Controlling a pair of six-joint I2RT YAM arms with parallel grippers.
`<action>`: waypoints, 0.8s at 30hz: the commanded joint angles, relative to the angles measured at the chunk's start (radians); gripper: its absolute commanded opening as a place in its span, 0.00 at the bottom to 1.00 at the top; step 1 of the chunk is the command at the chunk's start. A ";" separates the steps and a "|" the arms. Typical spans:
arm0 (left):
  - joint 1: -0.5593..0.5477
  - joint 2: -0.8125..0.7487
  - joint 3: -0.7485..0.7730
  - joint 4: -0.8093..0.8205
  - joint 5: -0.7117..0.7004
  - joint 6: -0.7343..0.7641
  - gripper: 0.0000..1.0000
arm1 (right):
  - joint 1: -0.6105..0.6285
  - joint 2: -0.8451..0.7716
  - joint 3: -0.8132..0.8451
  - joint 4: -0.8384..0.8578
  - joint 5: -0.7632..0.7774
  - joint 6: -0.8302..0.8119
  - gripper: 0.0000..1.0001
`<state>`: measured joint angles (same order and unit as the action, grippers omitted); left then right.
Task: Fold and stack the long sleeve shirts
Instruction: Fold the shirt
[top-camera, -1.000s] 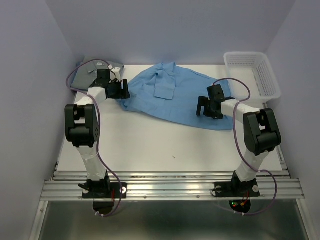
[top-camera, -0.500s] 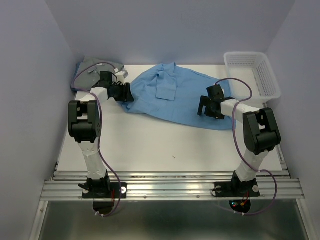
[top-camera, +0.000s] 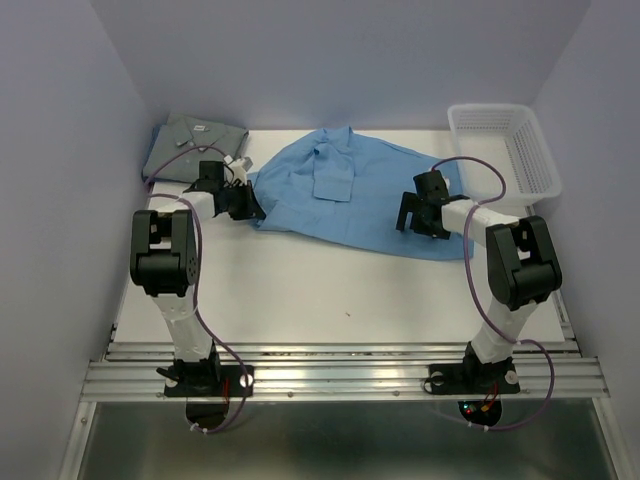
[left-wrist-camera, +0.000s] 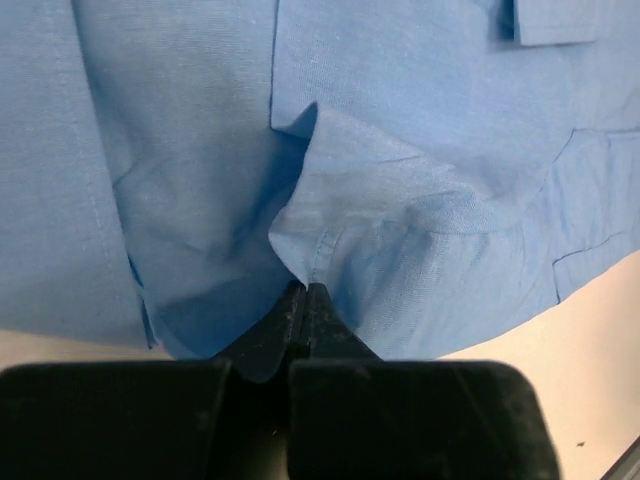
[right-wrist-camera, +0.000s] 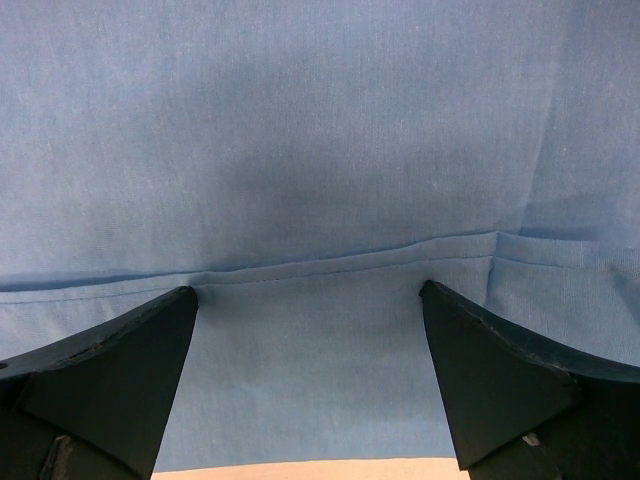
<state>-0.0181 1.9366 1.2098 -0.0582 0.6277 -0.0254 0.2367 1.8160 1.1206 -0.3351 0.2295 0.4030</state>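
left gripper (left-wrist-camera: 305, 292) pinching shirt (left-wrist-camera: 420, 150), right gripper (right-wrist-camera: 310, 290) spread

White table (top-camera: 300, 290), 2 arms bolted at the near edge, metal rail (top-camera: 340, 375) along the front.

Light blue shirt (top-camera: 345, 195) lies spread across the back centre. Sleeve turned back at the far edge, cuff end lying on the body, cloth creased, not folded.

Grey-blue shirt (top-camera: 195, 135) sits folded flat in the far left corner, apart from the blue one.

White mesh basket (top-camera: 505, 150) in the far right corner, near the blue shirt's right side.

Left gripper (top-camera: 250, 205) low at the blue shirt's left edge, at the cloth; finger gap too small to read.

Right gripper (top-camera: 412, 226) over the shirt's right part.

Purple cable (top-camera: 195, 290) loops along each arm.
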 joint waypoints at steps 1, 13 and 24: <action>0.000 -0.116 -0.026 0.024 -0.065 -0.108 0.00 | -0.004 -0.003 -0.042 -0.061 0.042 0.042 1.00; -0.003 -0.257 -0.065 -0.196 -0.195 -0.353 0.00 | -0.031 -0.015 -0.084 -0.107 0.080 0.039 1.00; -0.003 -0.401 -0.249 -0.374 -0.439 -0.426 0.00 | -0.040 -0.079 -0.122 -0.113 0.044 0.020 1.00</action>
<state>-0.0311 1.5906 1.0191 -0.3592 0.3042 -0.4221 0.2157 1.7599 1.0470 -0.3408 0.2718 0.4221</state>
